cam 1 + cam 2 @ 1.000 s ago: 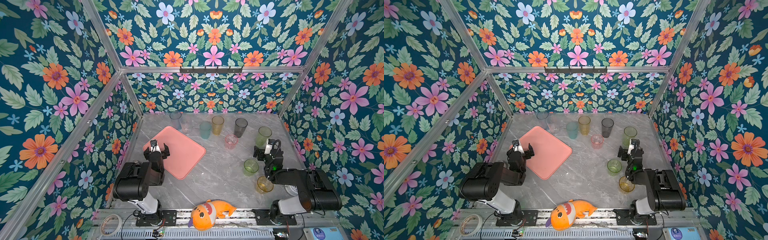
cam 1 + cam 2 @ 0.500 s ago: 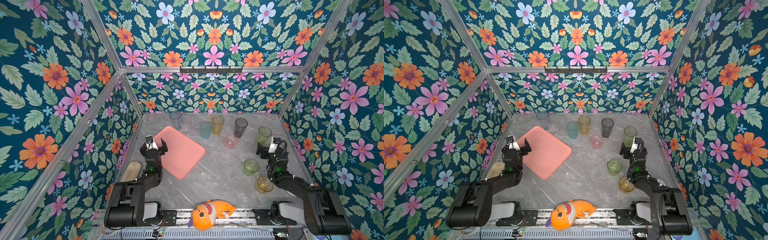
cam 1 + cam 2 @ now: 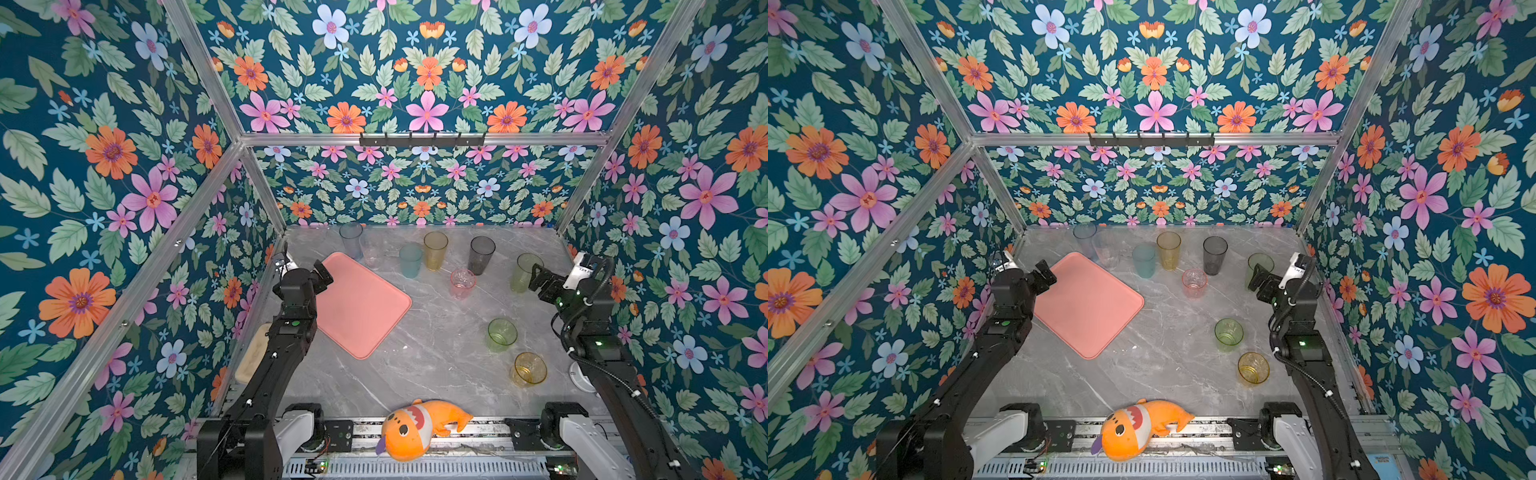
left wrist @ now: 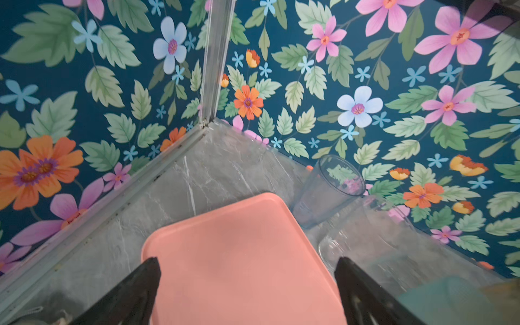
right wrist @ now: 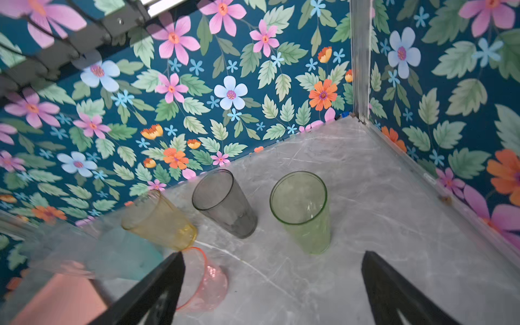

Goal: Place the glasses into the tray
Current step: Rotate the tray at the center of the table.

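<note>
Two tools, both spread wide and empty: left tool (image 3: 307,272) over the upper-left edge of the tray (image 3: 361,307), flat on the bench (image 3: 436,365) left of centre; right tool (image 3: 544,282) just beside the tall green glass (image 3: 524,272), right of centre. Sharp from the left wrist, faint in both top views: clear glass (image 4: 365,228) by the tray's corner. Lower right, only in both top views: short green glass (image 3: 502,334) and yellow glass (image 3: 528,369).

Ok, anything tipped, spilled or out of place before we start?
The glasses all stand upright, nothing spilled. The tray sits diagonally, and an orange plush fish lies on the front rail, unrelated to the job.
</note>
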Robot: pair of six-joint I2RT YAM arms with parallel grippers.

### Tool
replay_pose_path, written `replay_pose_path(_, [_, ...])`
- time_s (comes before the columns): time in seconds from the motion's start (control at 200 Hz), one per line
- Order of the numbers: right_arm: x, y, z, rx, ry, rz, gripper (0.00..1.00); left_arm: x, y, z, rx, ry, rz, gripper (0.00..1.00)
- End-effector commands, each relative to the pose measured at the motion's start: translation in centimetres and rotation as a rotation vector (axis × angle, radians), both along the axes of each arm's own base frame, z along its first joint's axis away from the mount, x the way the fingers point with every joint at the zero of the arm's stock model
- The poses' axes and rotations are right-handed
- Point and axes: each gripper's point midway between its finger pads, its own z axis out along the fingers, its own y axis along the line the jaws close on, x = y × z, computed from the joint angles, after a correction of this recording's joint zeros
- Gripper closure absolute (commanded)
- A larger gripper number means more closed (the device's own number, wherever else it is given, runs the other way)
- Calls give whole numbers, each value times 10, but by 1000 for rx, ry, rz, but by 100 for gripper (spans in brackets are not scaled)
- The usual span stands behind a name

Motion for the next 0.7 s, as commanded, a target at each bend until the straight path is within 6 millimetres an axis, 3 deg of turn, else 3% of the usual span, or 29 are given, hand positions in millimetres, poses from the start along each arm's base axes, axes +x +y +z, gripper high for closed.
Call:
replay_pose_path(0.0, [-24,29,-39,184,207,109,1,-7,-31,-9,-96,82,-147,0])
replay_pose_path(0.085, [-29,33,-51,256,263,103,1,-14,-55,-10,-91,145,-247,0])
replay_pose_path(0.315, [-31,74,-48,417,304,305,1,-38,-111,-14,21,221,-391,0])
replay_pose_path(0.435, [-36,88,-43,478,322,363,1,-47,-135,-28,3,274,-458,0])
replay_pose_path(0.535, [-42,101,-39,482,333,401,2,-58,-166,-38,3,317,-609,1])
replay_pose_path(0.695, [-51,130,-43,417,411,442,6,-68,-184,-59,-28,384,-669,1])
